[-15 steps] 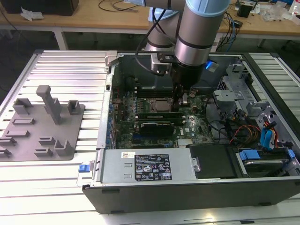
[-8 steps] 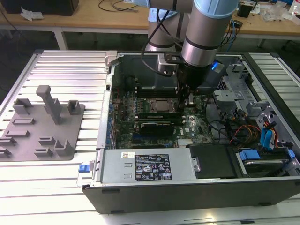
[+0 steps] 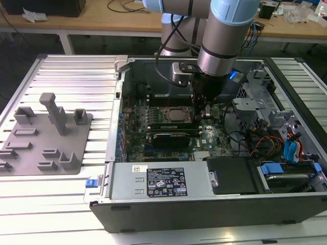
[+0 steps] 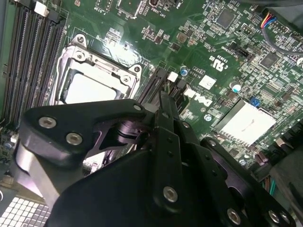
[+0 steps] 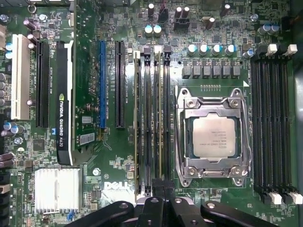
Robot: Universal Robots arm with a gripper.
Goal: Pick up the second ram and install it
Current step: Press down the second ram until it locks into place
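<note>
A Universal Robots arm reaches down into an open computer case (image 3: 168, 204) lying on a ribbed metal table (image 3: 71, 76), its gripper (image 3: 203, 113) lowered over the green motherboard (image 3: 176, 145) just beside the processor socket (image 3: 175, 115), toward the exterior view's right of it. In the first wrist view the second ram (image 5: 160, 123) stands edge-on in the bank of black memory slots (image 5: 150, 123) next to the processor socket (image 5: 213, 137), with another stick (image 5: 138, 123) already seated at the outer side of the same bank. The black fingers (image 5: 163, 189) are drawn close together directly over the near end of the second ram, though whether they actually clamp it cannot be told. A 2nd bank of 4 memory slots (image 5: 274, 123) sits on the socket's far side. On the table at the exterior view's left rests a grey plastic fixture (image 3: 46, 138).
</note>
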